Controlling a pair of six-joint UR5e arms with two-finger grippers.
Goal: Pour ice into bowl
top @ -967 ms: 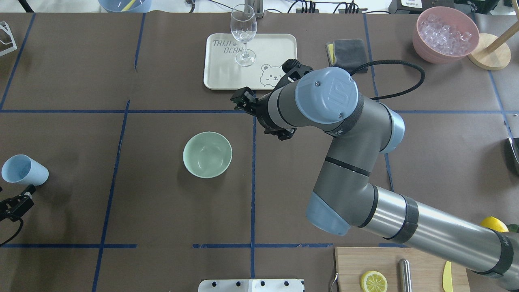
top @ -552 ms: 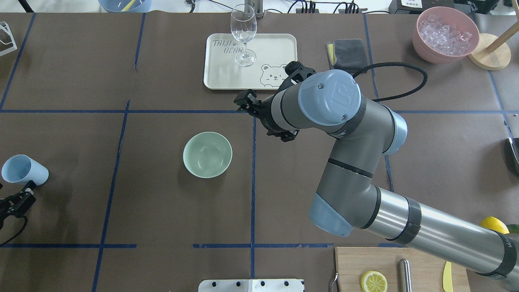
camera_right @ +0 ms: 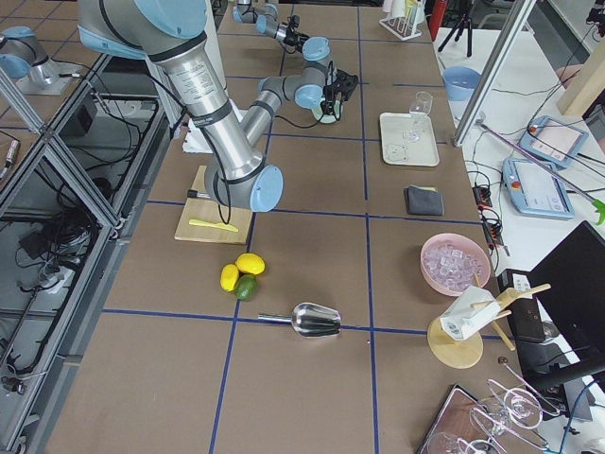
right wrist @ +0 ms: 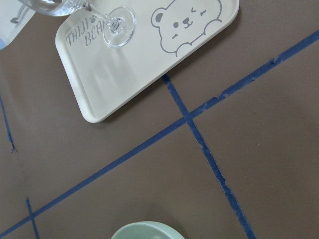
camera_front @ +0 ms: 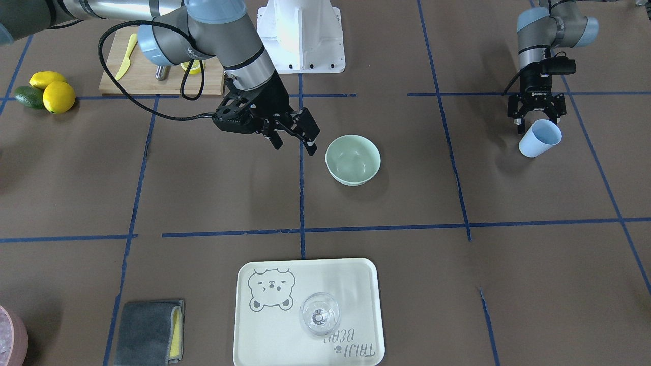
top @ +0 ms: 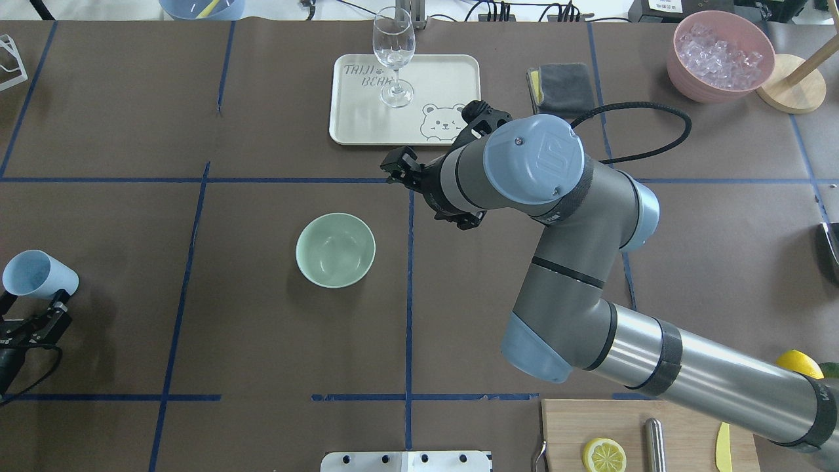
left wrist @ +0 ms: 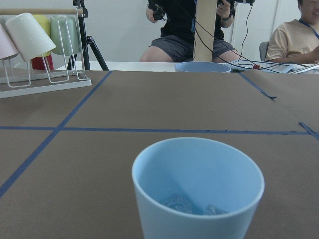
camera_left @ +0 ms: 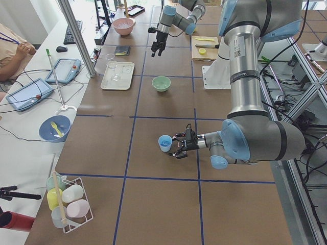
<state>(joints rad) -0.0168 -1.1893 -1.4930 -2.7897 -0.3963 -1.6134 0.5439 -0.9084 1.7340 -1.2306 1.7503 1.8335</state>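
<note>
The light blue cup [top: 39,274] stands at the table's left edge. Small clear ice cubes [left wrist: 174,203] lie in its bottom in the left wrist view. My left gripper [top: 34,307] is open right in front of the cup, its fingers spread on either side of the cup's base; I cannot tell if they touch it. It also shows in the front view [camera_front: 538,124]. The mint-green bowl [top: 335,250] sits mid-table and looks empty. My right gripper [camera_front: 292,141] is open and empty, hovering beside the bowl on its far right side.
A cream tray [top: 459,72] with a wine glass [top: 394,56] lies beyond the bowl. A pink container of ice [top: 721,56] and a grey cloth [top: 567,85] are at the far right. A cutting board [top: 570,426] with a lemon slice is near right.
My left gripper has moved up to the cup and its fingers now flank the base. My right arm has drifted slightly to the right, away from the bowl.
</note>
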